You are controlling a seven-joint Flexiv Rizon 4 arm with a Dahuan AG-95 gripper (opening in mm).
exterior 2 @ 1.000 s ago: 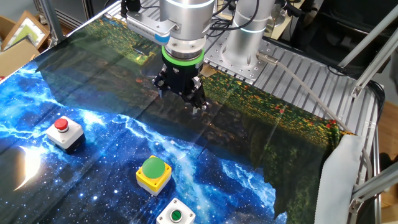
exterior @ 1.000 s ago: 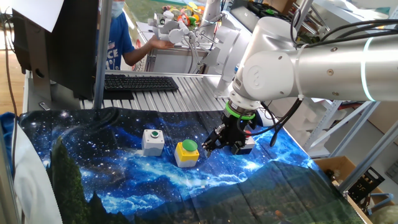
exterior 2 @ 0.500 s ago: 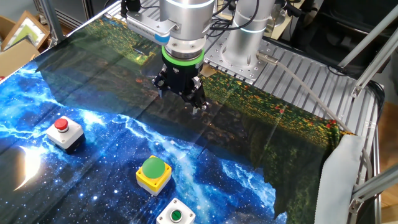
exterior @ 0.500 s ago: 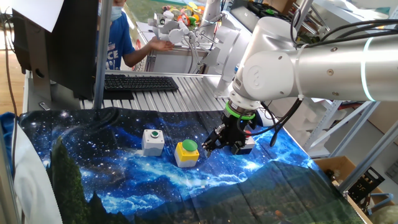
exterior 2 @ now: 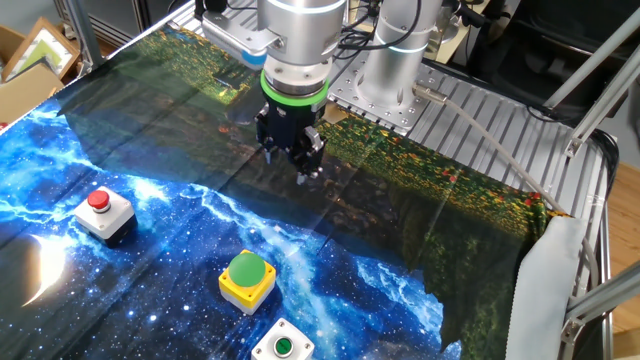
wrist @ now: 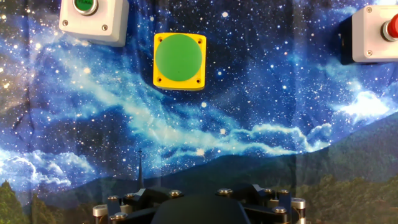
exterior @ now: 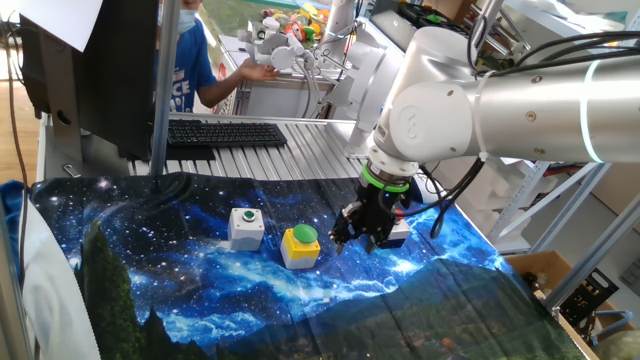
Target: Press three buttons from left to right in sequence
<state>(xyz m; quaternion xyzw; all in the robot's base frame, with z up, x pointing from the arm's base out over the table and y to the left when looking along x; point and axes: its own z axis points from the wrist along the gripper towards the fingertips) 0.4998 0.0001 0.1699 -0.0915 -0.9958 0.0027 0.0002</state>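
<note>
Three button boxes sit in a row on the starry cloth. The grey box with a small green cap [exterior: 246, 226] is at the left in one fixed view. The yellow box with a large green dome [exterior: 301, 246] is beside it. The light box with a small red cap [exterior 2: 103, 212] is mostly hidden behind the hand in that view. The hand view shows the grey box [wrist: 93, 18], the yellow box [wrist: 179, 53] and the red-capped box [wrist: 374, 34] along its top. My gripper [exterior 2: 305, 168] hovers above the cloth, apart from all the boxes. I cannot see a gap or contact between its fingertips.
The hand's dark housing [wrist: 193, 208] and parts of its fingers show at the bottom of the hand view. A keyboard [exterior: 225, 132] lies on the slatted metal table behind the cloth. A person [exterior: 190, 60] stands at the back. The arm's base [exterior 2: 395, 70] stands on a metal plate.
The hand has turned a little about its own axis and shifted slightly sideways above the cloth. The three boxes have not moved.
</note>
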